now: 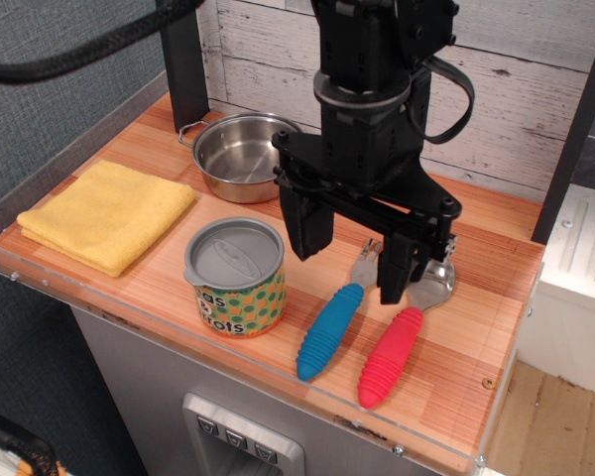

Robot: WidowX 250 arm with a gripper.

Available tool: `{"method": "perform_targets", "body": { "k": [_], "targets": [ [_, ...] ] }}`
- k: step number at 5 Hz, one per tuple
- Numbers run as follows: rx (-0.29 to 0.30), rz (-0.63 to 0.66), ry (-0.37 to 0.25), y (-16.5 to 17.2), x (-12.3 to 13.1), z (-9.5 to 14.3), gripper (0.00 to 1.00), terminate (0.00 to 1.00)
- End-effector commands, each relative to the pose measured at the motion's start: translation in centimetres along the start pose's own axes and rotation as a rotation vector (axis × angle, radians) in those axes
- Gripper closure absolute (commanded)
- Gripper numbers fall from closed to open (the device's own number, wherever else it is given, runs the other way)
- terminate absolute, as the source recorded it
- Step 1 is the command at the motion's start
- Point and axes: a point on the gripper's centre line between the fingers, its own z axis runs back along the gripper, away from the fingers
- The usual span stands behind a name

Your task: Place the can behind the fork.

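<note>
The can stands upright near the table's front edge, with a flat grey lid and a yellow-orange label with green dots. The fork lies to its right, blue ribbed handle toward the front, silver tines pointing back under the gripper. My gripper hangs above the table between the can and the fork's tines, its two black fingers spread apart and empty. The left finger is just right of the can's lid; the right finger is over the spoon's bowl.
A red-handled spoon lies right of the fork. A shiny steel two-handled pot stands at the back, behind the can. A folded yellow cloth lies at the left. A plank wall backs the table; the clear raised lip edges the front.
</note>
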Motion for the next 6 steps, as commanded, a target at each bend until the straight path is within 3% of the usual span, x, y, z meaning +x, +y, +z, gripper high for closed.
{"method": "perform_targets", "body": {
  "k": [1,4,6],
  "targets": [
    [0.0,0.0,0.0,0.0,0.0,0.0,0.0,0.0],
    [0.057,0.101,0.135,5.3,-4.1,-0.9,0.0,0.0],
    [0.114,0.099,0.257,8.1,-5.2,-2.8,0.0,0.0]
  ]
}}
